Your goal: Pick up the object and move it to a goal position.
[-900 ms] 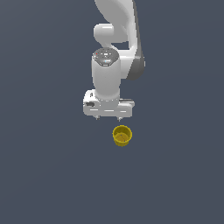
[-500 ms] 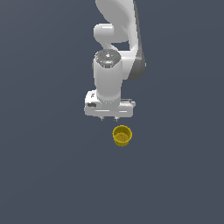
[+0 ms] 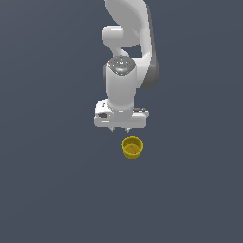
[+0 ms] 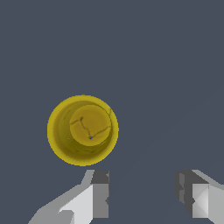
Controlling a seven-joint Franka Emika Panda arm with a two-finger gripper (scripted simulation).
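**Hand off-centre above the cup**

Since the earlier frames the white robot hand has dropped slightly. Its fingers are spread, empty. The small yellow tapered cup stands upright on the grey surface, just beside them; descending uncorrected, one finger could likely strike its rim and tip it.

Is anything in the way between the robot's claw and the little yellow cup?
No, nothing visible is in the way. The gripper is open and the yellow cup sits upright by itself on the plain dark floor, not yet between the fingers.
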